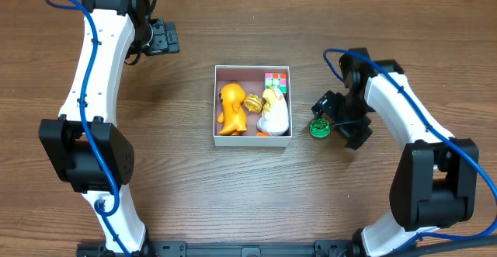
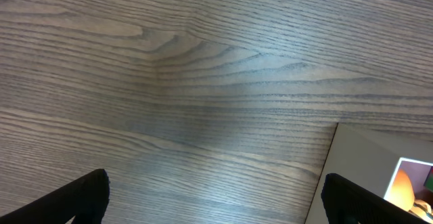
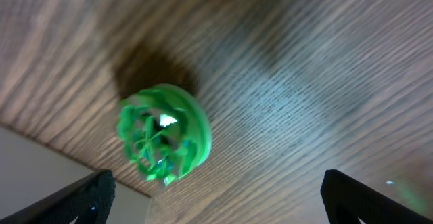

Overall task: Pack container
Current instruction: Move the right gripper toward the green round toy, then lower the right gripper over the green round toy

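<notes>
Two arms at a wooden tabletop (image 1: 186, 187), with packing under way. The container (image 1: 237, 76) sits at mid-tabletop between the arms, and holds an orange figure (image 1: 231, 109), a small yellow piece (image 1: 253, 102), a colour-tiled cube (image 1: 276, 82) and a white-and-yellow toy (image 1: 273, 113). One item lies outside: a green lattice ball (image 1: 318, 127), just beside the container's right wall. The right claw (image 1: 334, 120) hangs over it with jaws wide and nothing held. In the wrist view the ball sits left of the midline between the fingers, nearer the left one. The left claw (image 1: 161, 37) is wide and empty too, well apart at the far left corner. The step in hand appears to be picking up the ball. To do it well, the claw should centre over the ball before descending, since a round, open-work body is likely to roll from an off-centre squeeze. It should close gently across the widest part, then lift clear of the white wall before releasing over the bare floor near the orange figure. No brand, label or legible writing is visible anywhere.
</notes>
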Robot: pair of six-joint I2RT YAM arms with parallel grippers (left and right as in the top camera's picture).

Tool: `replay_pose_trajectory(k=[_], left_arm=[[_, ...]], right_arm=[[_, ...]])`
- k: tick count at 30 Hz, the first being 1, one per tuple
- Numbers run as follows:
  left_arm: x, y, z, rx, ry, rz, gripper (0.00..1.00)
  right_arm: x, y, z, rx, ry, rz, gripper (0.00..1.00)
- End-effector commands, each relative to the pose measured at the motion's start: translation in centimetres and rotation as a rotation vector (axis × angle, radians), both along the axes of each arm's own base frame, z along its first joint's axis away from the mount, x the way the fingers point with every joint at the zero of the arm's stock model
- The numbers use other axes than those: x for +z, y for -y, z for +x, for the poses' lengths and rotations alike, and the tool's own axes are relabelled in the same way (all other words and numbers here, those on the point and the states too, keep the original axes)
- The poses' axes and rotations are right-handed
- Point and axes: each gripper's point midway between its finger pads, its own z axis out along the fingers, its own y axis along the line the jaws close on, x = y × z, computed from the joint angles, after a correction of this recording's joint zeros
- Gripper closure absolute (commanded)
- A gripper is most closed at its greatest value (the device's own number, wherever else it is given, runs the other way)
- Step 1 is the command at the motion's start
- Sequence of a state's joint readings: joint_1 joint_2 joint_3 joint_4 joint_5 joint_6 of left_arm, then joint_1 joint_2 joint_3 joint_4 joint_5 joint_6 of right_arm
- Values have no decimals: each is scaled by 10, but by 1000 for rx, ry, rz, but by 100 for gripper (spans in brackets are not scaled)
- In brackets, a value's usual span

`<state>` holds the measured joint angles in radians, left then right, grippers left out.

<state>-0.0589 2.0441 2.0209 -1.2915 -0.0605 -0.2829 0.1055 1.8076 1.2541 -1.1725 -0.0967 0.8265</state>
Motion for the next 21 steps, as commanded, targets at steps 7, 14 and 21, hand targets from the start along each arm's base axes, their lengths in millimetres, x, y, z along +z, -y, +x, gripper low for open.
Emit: replay_pose_trajectory(k=[7,14,21], left_arm=[[7,2,1,10,18,-13,0],[7,2,1,10,18,-13,0],[7,2,1,10,19,-13,0]], right_arm=[[-5,-11,1,-173,0,37,0],[-5,-11,5,-245,5,32,0],[-6,-6,6,-240,17,3,0]])
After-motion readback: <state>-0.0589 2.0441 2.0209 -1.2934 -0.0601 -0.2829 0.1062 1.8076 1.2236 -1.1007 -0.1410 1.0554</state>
